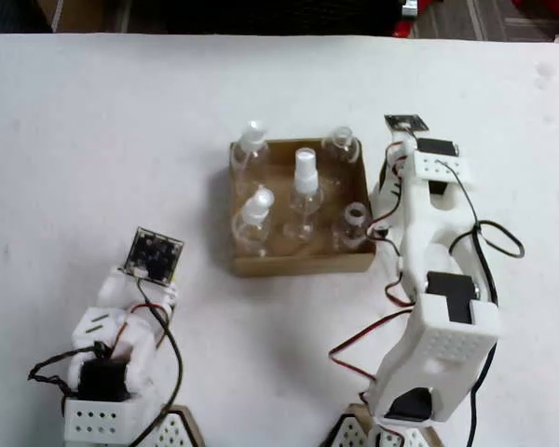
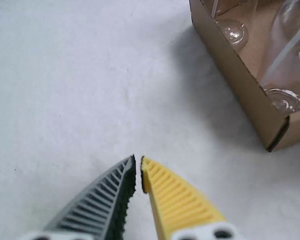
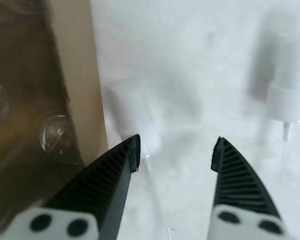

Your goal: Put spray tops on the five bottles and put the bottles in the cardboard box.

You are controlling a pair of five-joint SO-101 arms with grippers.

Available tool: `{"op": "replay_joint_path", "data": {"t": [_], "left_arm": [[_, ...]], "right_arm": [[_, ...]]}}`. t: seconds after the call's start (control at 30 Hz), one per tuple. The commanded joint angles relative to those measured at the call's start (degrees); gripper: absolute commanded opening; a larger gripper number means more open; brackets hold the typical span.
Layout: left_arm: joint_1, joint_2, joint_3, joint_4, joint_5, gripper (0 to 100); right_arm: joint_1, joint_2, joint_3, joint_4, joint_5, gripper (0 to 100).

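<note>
1. Left tool (image 2: 138,167): clenched, grasping nothing, low over the bench (image 2: 65,75). The cardboard box (image 2: 230,65) sits ahead of it, toward the right arm's side.
2. Right tool (image 3: 175,147): released, empty, just beside the box wall. Two loose spray tops (image 3: 290,85) lie on the bench ahead of it.
3. Five bottles (image 1: 306,200) stand in the box, three of them capped.

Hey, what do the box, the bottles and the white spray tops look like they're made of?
The box looks like plain brown cardboard, matte, with raw cut edges. The bottles seem to be clear glossy plastic, possibly glass, since the box floor shows through them. The spray tops look like smooth, opaque white plastic.
</note>
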Motion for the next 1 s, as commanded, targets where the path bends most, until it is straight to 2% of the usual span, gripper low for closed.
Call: {"op": "replay_joint_path", "data": {"t": [0.0,0.3,0.63,0.97], "left_arm": [[0.75,-0.66,-0.09,0.18,-0.53,2],[0.75,-0.66,-0.09,0.18,-0.53,2],[0.75,-0.66,-0.09,0.18,-0.53,2],[0.75,-0.66,-0.09,0.18,-0.53,2]], "right_arm": [[-2.33,-2.33,-0.09,-1.19,-1.49,21.1],[-5.93,-2.33,0.00,-2.07,-1.93,21.1],[-4.97,-1.63,1.32,-5.85,-2.02,20.9],[-0.22,3.38,1.32,-9.36,-1.93,20.4]]}}
